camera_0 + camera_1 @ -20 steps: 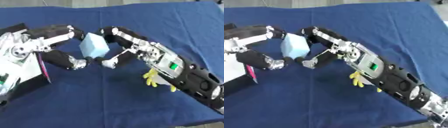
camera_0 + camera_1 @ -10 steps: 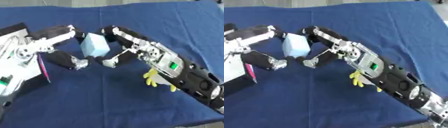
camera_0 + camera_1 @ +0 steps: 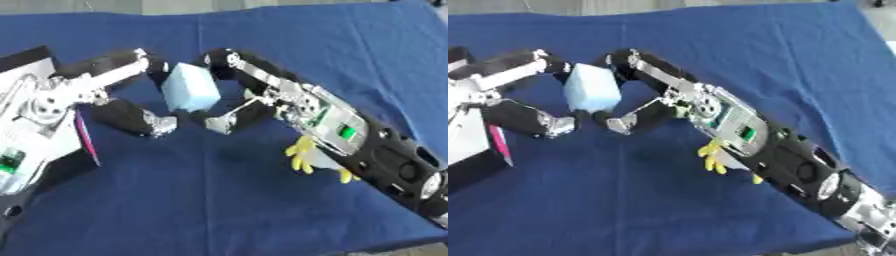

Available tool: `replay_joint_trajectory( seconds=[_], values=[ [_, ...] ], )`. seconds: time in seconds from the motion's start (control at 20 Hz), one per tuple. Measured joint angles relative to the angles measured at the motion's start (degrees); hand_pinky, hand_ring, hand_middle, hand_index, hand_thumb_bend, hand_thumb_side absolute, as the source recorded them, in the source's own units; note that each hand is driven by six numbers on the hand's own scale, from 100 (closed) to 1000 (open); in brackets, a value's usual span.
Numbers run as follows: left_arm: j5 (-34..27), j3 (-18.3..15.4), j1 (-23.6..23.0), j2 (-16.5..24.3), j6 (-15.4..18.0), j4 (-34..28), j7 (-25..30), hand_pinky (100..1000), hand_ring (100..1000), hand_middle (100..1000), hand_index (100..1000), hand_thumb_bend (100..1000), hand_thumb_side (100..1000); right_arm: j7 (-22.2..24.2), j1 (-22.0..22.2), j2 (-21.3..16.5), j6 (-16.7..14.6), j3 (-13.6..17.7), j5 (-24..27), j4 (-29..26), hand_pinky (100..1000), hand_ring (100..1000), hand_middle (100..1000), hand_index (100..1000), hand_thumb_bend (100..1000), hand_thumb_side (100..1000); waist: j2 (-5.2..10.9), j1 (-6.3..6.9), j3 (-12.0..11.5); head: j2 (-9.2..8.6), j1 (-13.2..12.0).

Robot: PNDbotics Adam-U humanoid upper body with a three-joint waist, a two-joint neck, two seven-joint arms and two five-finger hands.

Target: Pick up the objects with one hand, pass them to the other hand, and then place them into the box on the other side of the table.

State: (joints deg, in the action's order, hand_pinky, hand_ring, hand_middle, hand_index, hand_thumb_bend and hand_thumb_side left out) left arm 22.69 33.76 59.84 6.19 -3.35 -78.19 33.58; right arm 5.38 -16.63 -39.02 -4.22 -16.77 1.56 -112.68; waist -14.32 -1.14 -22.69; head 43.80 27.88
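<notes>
Pale blue and blocky, the cube (image 3: pixel 191 93) sat in the air between the two hands, above the blue cloth (image 3: pixel 219 200) that covered the table. The right hand (image 3: pixel 249 95) came in from the lower right, its long black and silver forearm slanting across the cloth; its fingers curved over the cube's upper right side while its thumb (image 3: pixel 220 123) hooked in below, so the cube was caught in that curl. The left hand (image 3: pixel 114 97) faced it from the other side, its upper fingers reaching to the cube's top left corner and its thumb (image 3: pixel 157 125) bent in under the cube, tip close to the right thumb's tip. Both hands were thus closed partway round the same cube, each touching it, though whether the left one truly bore any of it could not be told. Under the right forearm, just beside the wrist, lay a small yellow thing (image 3: pixel 302 155) with finger-like lobes on the cloth, partly hidden by the arm. Behind the left hand, at the near left edge, stood a dark box (image 3: pixel 39 55), with a thin pink strip (image 3: pixel 86 137) along its side nearest that hand's thumb.
</notes>
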Motion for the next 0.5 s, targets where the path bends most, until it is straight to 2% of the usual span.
replay_joint_trajectory(
  seconds=[0.25,0.5],
  values=[
    [-0.2,-0.1,-0.3,0.1,-0.6,-0.9,0.0,1000,652,512,519,100,268,-0.9,0.1,0.0,-1.0,0.0,-1.8,-0.3,652,555,610,770,486,100,0.00,0.00,0.0,0.00,0.0],
    [-0.2,-0.3,-0.4,0.3,-1.2,-1.4,0.2,1000,639,496,504,100,263,-1.1,0.5,0.0,-2.1,0.0,-3.8,-0.4,664,580,642,801,525,100,0.00,0.00,0.0,0.00,0.0]
  ],
)
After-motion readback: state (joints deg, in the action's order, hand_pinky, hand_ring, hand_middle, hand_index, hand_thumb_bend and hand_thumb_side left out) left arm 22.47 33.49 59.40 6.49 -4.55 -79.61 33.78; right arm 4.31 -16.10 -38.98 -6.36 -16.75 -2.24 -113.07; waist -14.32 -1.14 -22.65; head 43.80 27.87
